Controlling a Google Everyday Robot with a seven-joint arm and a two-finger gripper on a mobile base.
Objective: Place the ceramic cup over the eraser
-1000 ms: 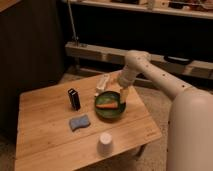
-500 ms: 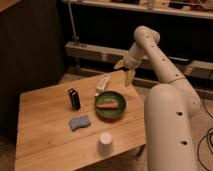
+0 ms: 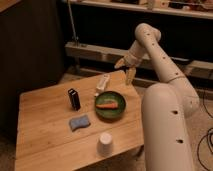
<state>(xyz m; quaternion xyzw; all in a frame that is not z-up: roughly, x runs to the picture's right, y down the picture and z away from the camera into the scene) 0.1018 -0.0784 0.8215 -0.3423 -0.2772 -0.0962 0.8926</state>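
- Here, the white arm rises from the bulky robot body at the right. It bends at a high elbow close under the upper shelf and slopes back down to the left.
- Its gripper hangs in the air over the far right corner of the bench, above and just right of the flat white bar, touching nothing.
- The jaws stand spread wide and hold nothing; one finger points down and the other splays off to the left.
- The ceramic cup stands alone near the front edge of the bench, well apart from the gripper. It is wider at its foot than at its top.
- The eraser stands upright left of the middle, apart from the cup, with a wavy blue pad lying between the two.
- A green plate sits right of the eraser and carries an orange item too blurred to name.
- The robot body is cut off by the bottom edge, and I cannot tell whether the cup stands mouth down.
- The bench is pale planked wood. A dark cabinet stands to its left, a metal shelf rail runs behind it, and cables lie on the speckled floor at the right.
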